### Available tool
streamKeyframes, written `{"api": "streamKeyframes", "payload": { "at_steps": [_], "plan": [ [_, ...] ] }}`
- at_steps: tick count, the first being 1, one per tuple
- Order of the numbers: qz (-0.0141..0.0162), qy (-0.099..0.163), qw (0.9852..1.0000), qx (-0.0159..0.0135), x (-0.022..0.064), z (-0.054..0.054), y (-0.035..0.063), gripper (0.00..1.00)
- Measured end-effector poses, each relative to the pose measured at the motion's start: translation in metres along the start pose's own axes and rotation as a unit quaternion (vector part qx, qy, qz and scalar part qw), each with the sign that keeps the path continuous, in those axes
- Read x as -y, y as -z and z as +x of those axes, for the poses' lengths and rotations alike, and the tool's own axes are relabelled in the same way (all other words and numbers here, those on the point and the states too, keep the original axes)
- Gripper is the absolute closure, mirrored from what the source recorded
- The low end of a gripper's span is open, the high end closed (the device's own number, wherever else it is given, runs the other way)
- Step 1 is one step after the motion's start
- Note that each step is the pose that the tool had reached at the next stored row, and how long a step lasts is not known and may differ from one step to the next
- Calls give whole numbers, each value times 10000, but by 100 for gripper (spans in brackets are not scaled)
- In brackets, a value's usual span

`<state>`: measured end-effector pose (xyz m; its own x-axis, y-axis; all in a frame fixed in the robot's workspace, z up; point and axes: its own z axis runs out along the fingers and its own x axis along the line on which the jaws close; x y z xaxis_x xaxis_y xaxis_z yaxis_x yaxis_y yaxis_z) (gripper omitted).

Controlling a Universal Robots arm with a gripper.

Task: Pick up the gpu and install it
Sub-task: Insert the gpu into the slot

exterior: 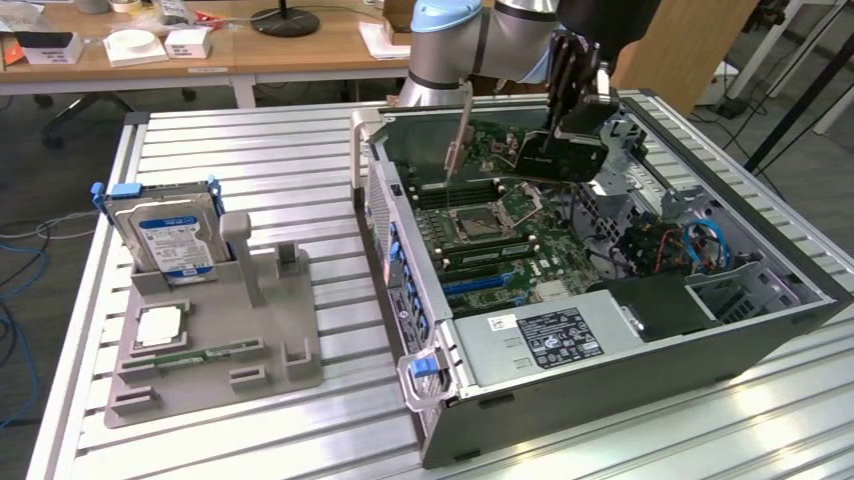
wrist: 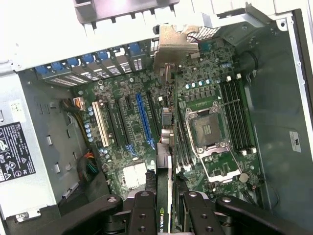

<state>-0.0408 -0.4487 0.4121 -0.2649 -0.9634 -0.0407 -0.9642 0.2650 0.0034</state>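
claw [wrist: 166, 203] closed on the gpu [wrist: 167, 147]. fingers [wrist: 144, 211] pinch the card across its thickness. from the wrist the card shows edge-on, running straight away from the claw.
- position: in the exterior view the gpu [exterior: 554, 158] hangs directly under the claw [exterior: 577, 118], over the open case [exterior: 627, 360]. it looks clear of the motherboard [exterior: 487, 235], so not seated.
- end bracket [wrist: 172, 43] sits at the card's far end from the claw.
- blue slot [wrist: 143, 120] lies below the claw, just beside the card's line. cpu socket [wrist: 208, 129] is on the card's other side.

handling (judgement):
- light, stiff and thin, so it should not sag in the grip.
- fragile: exposed components and contact edge. no side loads on the board.
- best hold: flat faces, across the black cooler block [exterior: 558, 165] and the board back, away from the contact edge and bracket.
- smooth cooler plastic may slip or pivot in a narrow pinch.
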Motion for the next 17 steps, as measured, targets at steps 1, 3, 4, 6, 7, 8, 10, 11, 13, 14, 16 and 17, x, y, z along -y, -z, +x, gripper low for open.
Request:
{"api": "streamKeyframes", "payload": {
  "at_steps": [1, 3, 4, 6, 7, 8, 10, 11, 13, 14, 16, 17],
  "plan": [
    [-1, 26, 10000, 0, 0, 0, 0, 74],
    [-3, 76, 10000, 0, 0, 0, 0, 74],
    [-4, 103, 9999, 0, 0, 0, 0, 74],
    [-6, 152, 9999, 0, 0, 0, 0, 74],
    [-7, 177, 9998, -1, 0, 0, 0, 74],
    [-8, 202, 9998, -1, 0, 0, 0, 74],
    [-10, 254, 9997, -1, 0, 0, 0, 74],
    [-11, 278, 9996, -1, 0, 0, 0, 74],
    [-13, 326, 9995, -1, 0, 0, 0, 74],
    [-14, 350, 9994, -1, 0, 0, 0, 74],
    [-16, 399, 9992, -1, 0, 0, 0, 74],
    [-17, 425, 9991, -1, 0, 0, 0, 74]
  ]
}}
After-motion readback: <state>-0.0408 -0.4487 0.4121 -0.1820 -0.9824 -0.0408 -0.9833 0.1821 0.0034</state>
